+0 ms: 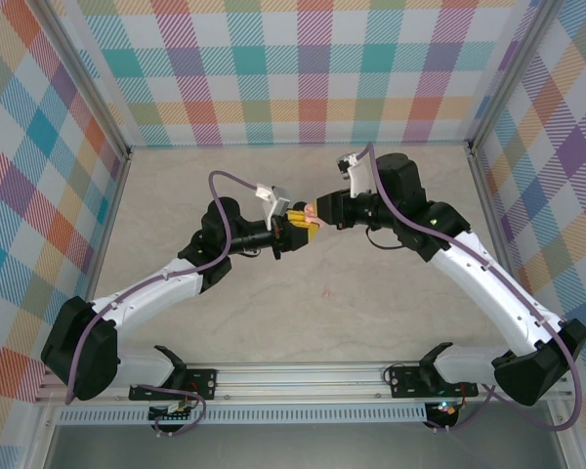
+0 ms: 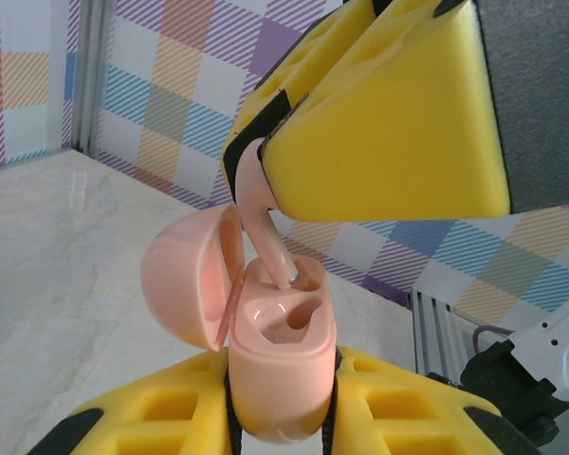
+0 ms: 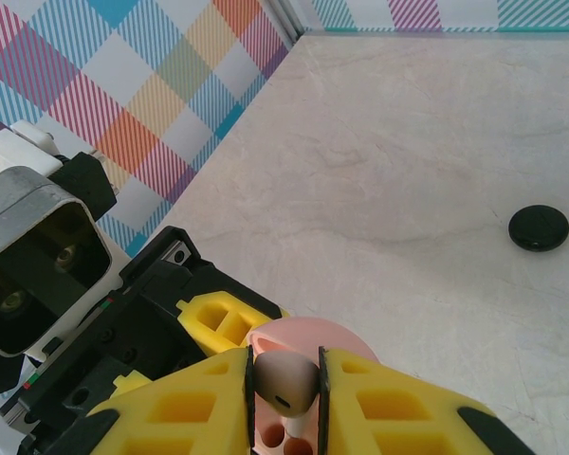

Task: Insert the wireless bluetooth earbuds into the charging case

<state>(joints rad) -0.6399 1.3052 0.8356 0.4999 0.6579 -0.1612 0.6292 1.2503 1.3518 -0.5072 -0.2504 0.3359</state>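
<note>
left jaws clamp the pink charging case (image 2: 277,379), lid swung open, above the bench (image 1: 352,313). right jaws pinch a pink earbud (image 2: 266,226), its stem tip at the case's socket. a black round case (image 3: 539,227) lies well apart on the bench.

From where I stand I count two robot arms at the one table (image 1: 371,322): a left arm (image 1: 166,283) and a right arm (image 1: 479,269). Each ends in one claw, the left claw (image 2: 283,417) and the right claw (image 3: 284,391), so two claws. Each claw has two yellow fingers (image 2: 408,417), four altogether. There are two round cases, one pink case (image 2: 280,370) and one black case (image 3: 539,227). The pink case has two sockets. One pink earbud (image 3: 286,377). Two purple cables (image 1: 232,175), one per arm. One pinkish speck (image 1: 324,290) on the table, too small to name.
</note>
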